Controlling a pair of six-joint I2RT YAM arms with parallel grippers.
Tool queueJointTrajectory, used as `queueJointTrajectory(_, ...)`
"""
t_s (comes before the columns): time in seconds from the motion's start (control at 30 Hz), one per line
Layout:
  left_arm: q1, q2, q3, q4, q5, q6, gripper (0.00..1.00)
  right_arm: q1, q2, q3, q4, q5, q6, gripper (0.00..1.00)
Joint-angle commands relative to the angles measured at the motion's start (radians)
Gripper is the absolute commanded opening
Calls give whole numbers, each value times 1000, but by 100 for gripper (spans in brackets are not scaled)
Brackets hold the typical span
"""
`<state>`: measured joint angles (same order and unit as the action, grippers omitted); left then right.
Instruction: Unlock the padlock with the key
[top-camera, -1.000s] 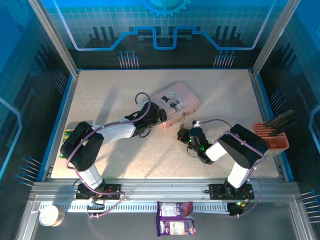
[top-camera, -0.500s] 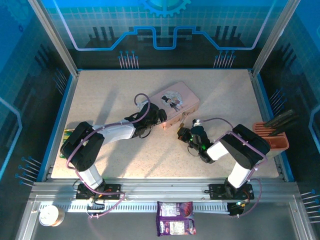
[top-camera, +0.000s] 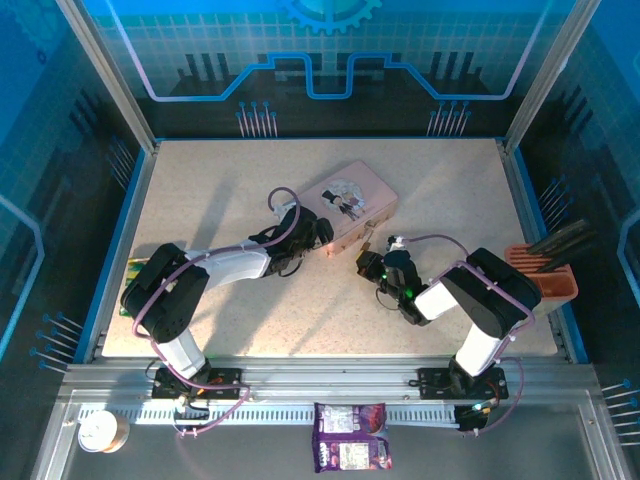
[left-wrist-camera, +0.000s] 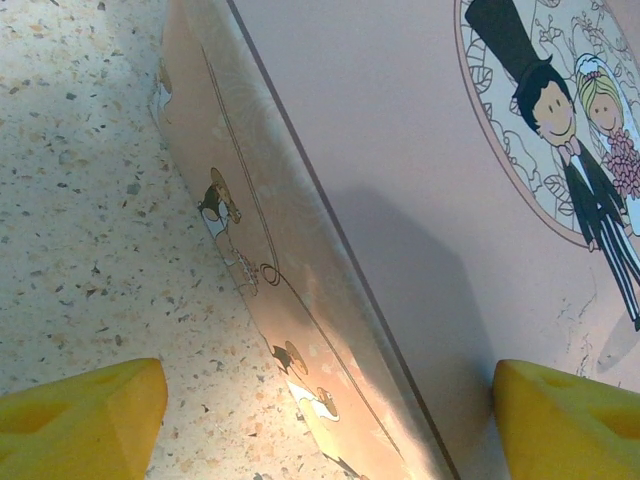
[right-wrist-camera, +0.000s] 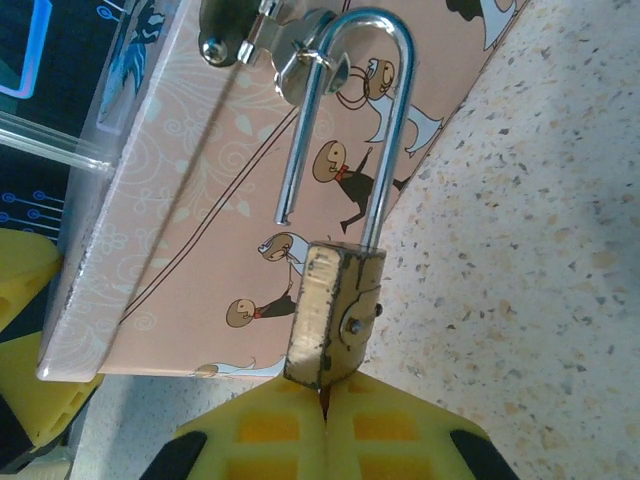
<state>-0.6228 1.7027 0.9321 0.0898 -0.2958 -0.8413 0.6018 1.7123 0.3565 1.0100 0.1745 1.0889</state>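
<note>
- Top external view: the table (top-camera: 200, 180) has both arms working at the tin; little has moved in the last second.
- Tin (top-camera: 352, 200): its far-right corner has swung slightly away from the arms. Judged a nudge from the work at the near side, small enough to ignore.
- Left arm: elbow folded at the table's left edge, forearm stretched low to the tin's near-left corner. Left gripper (top-camera: 318, 233) is spread, with fingers (left-wrist-camera: 85, 420) either side of the tin's edge. Contact cannot be told.
- Right arm: elbow back near its base, wrist aimed at the tin's near side. Right gripper (right-wrist-camera: 325, 410) has crept a little closer to the tin, pads pressed together just under the lock body.
- Padlock (right-wrist-camera: 335, 310): hangs from the tin's hasp (right-wrist-camera: 300, 65), its body sitting on the pad tips.
- Shackle (right-wrist-camera: 393, 145): one leg is in the body, the other stands free outside it. Judged released, so the task looks nearly done.
- Key (right-wrist-camera: 322, 392): thin dark sliver at the pad seam beneath the body, apparently pinched there.
</note>
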Motion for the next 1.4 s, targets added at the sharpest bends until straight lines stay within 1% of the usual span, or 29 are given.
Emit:
queueJointTrajectory(0.0, 5, 36, -42, -114, -23, -7, 84, -20, -17, 44, 30, 55, 12, 0)
queueJointTrajectory(0.1, 5, 41, -38, -112, -17, -5, 84, -23, 0, 48, 32, 62, 38, 0)
queueJointTrajectory(0.23, 0, 51, -32, -102, -1, -4, 83, -10, 44, 79, 95, 42, 80, 0)
queueJointTrajectory(0.4, -17, 63, -11, -106, 9, -5, 83, 12, 35, 115, 56, 89, 81, 0)
queueJointTrajectory(0.77, -18, 77, -5, -113, -2, -13, 83, -43, 30, 101, 35, 128, 103, 0)
queueJointTrajectory(1.37, -18, 85, 7, -125, -11, -13, 84, -127, 21, 75, 76, 63, 96, 0)
